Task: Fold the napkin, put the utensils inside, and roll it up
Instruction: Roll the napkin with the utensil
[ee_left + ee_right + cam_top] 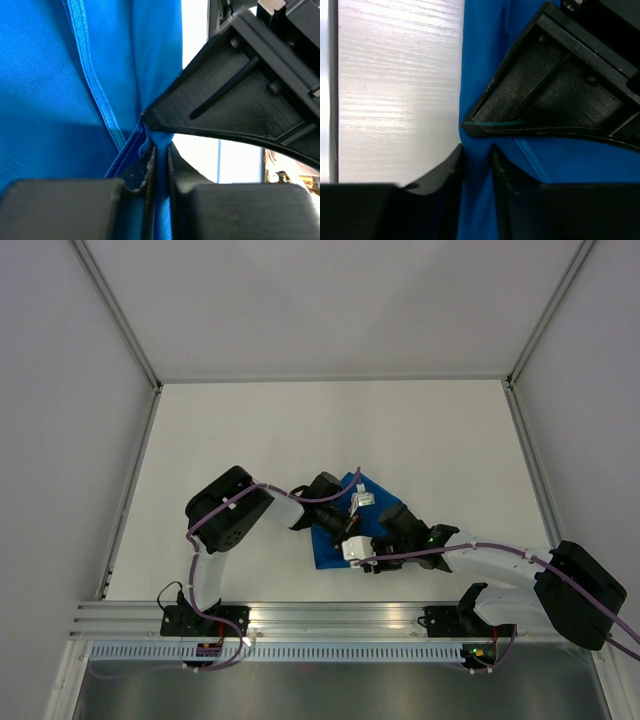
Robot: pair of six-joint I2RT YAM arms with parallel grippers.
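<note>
my left gripper pinches the hem of the limp, thin bright blue cloth napkin; right gripper narrow around its fold, bite unclear.

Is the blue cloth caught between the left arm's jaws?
Yes, the left wrist view shows a fold of the blue napkin pinched in the thin slit between the left arm's nearly closed jaws.

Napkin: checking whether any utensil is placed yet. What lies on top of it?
Only the left tool and right tool, each pinching the napkin. No utensil shows, though the arms cover the middle.
</note>
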